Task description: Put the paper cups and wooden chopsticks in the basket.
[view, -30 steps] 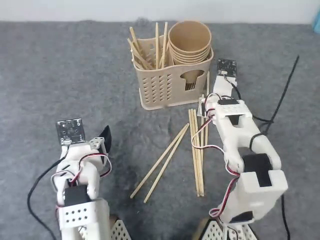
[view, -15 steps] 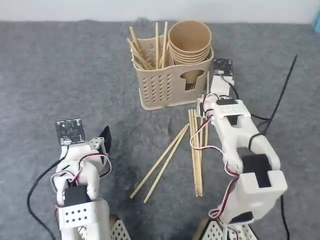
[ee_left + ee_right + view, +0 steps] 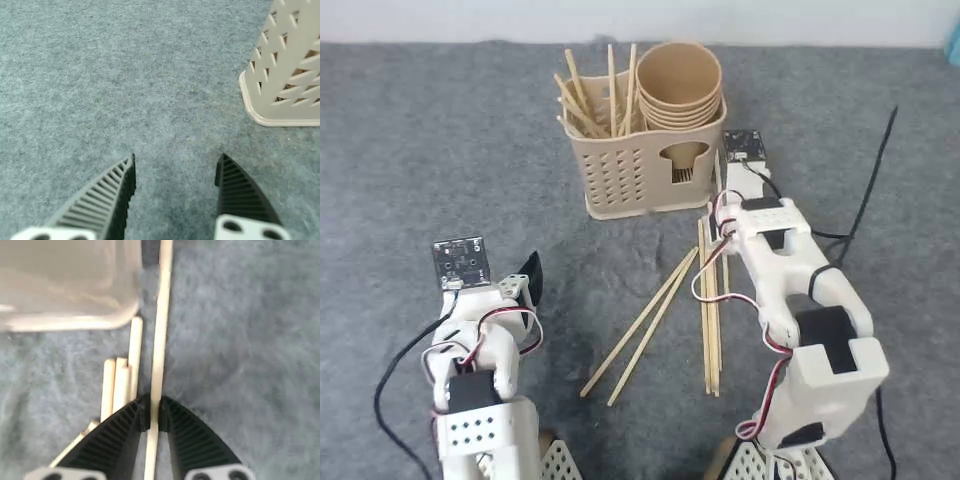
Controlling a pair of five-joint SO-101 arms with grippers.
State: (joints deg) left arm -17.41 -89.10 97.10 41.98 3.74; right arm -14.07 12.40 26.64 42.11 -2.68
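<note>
1. Over the table, the basket [image 3: 645, 185] stood on the mat [image 3: 440, 120]. It held one stack of cups [image 3: 680, 80], about five nested, and some six stowed chopsticks [image 3: 613, 90] standing upright. A loose pair [image 3: 640, 322] lay slantwise on the mat. A bundle [image 3: 710, 320] of three or four, too close together to count surely, lay just beside the right arm [image 3: 790, 290]. The left gripper [image 3: 525, 280] sat well apart from all of them.
2. From the left wrist, the left gripper [image 3: 177, 162] gaped wide with nothing in it. It was above bare mat, with a corner of the basket [image 3: 285, 85] nearby.
3. From the right wrist, the right gripper [image 3: 154, 412] was pinched tight on one chopstick [image 3: 161, 315], which ran past the basket's corner [image 3: 65, 285]. Loose ends of the bundle [image 3: 120, 380] lay just beside it. Such a stick is probably light, stiff and smooth, so it may pivot or slip in the jaws. A hold nearer its middle should balance it better for tipping into the basket.
</note>
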